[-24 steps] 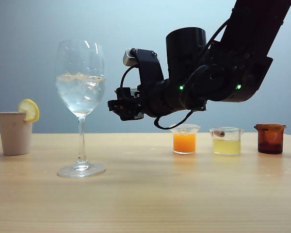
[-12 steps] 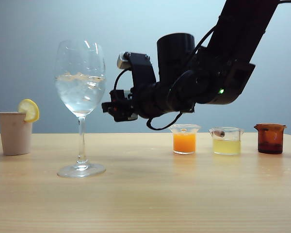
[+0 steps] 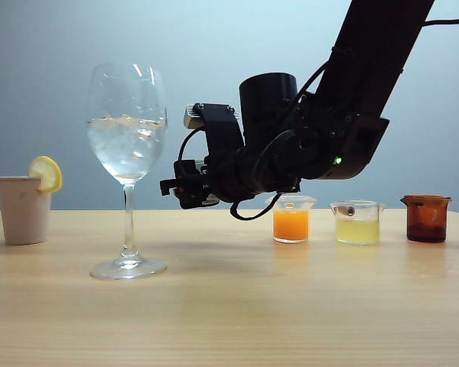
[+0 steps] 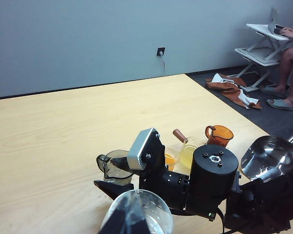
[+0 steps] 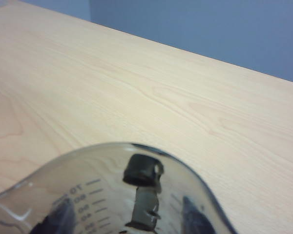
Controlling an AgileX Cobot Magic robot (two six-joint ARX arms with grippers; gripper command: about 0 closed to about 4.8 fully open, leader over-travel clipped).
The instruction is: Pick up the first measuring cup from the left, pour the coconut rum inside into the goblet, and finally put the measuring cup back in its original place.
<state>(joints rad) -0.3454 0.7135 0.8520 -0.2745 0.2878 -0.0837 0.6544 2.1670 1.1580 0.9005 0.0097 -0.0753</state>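
the measuring cup (image 5: 112, 195) fills the near edge of the right wrist view, smoky and see-through with printed scale lines, gripped in the right tool (image 3: 185, 191) — its dark fingers (image 5: 142, 171) show through the cup wall. in the exterior view that tool hangs above the bench (image 3: 229, 306), just right of the goblet (image 3: 127, 168) and below its rim, the cup itself hidden behind the black arm. the left wrist view shows the cup (image 4: 113, 165) upright in the tool, near the goblet's rim (image 4: 151, 214). the goblet stands upright on its round foot, holding ice and clear liquid. to its left sits a beige cup (image 3: 23, 209) with a lemon slice; to the right, a row of orange (image 3: 291, 219), pale yellow (image 3: 357, 222) and amber-brown (image 3: 426, 218) cups. the left tool is shut and empty.
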